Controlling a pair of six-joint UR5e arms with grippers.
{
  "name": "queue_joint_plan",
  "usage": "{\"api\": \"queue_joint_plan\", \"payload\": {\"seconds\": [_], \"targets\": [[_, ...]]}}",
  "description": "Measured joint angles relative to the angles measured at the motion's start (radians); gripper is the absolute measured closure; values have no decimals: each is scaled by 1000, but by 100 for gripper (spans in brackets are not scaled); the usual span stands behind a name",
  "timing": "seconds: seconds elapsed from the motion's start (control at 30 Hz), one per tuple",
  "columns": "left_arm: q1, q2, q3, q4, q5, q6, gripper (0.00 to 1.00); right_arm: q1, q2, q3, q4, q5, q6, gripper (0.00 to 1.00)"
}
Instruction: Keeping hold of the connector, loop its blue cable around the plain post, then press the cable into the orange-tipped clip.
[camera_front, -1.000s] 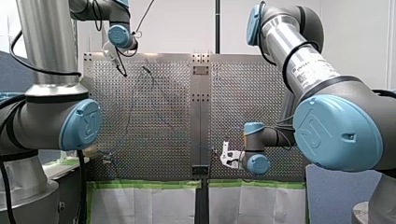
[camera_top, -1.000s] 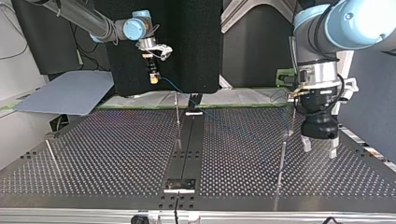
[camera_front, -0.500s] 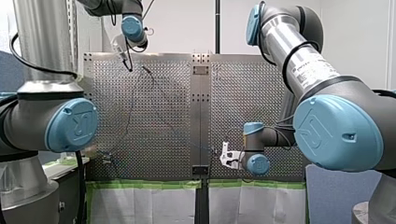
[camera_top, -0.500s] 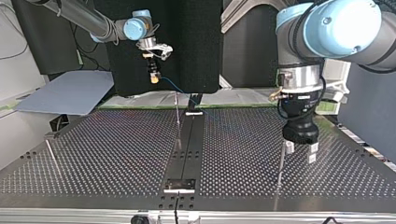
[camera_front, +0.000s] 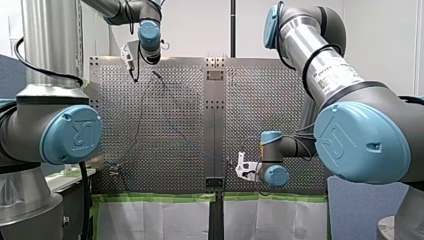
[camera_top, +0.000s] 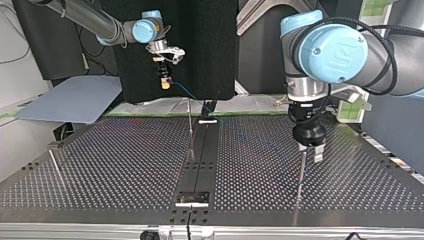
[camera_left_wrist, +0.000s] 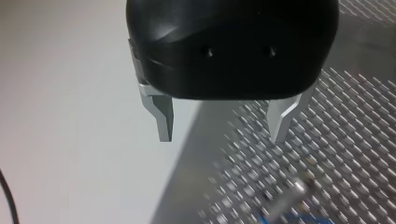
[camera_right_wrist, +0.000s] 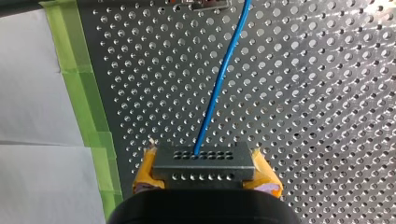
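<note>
Connector (camera_right_wrist: 203, 164) is pinched tight in my right jaws, yellow pads (camera_right_wrist: 145, 173) snug on both sides. It's held up off the worktop (camera_top: 125, 165) at the top view's left, toward the far edge. Cable (camera_right_wrist: 218, 84) is blue and runs straight out of it, away over the holes, slanting down toward the centre strip. My left jaws are spread wide with nothing in them, bare metal fingers (camera_left_wrist: 163, 119) well apart, hanging just over the top of a thin post (camera_top: 301, 172) at the top view's right. Can't tell if that's the plain one.
</note>
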Motion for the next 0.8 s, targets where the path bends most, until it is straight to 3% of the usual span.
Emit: {"api": "queue_joint_plan", "payload": {"seconds": [0.33,0.8], "targets": [[-3,-7,-1,-91,-78,91,1,0,0,0,6,-4,0,98],[2,-8,3,-219,19,219,1,1,0,0,7,-7,0,98]]}}
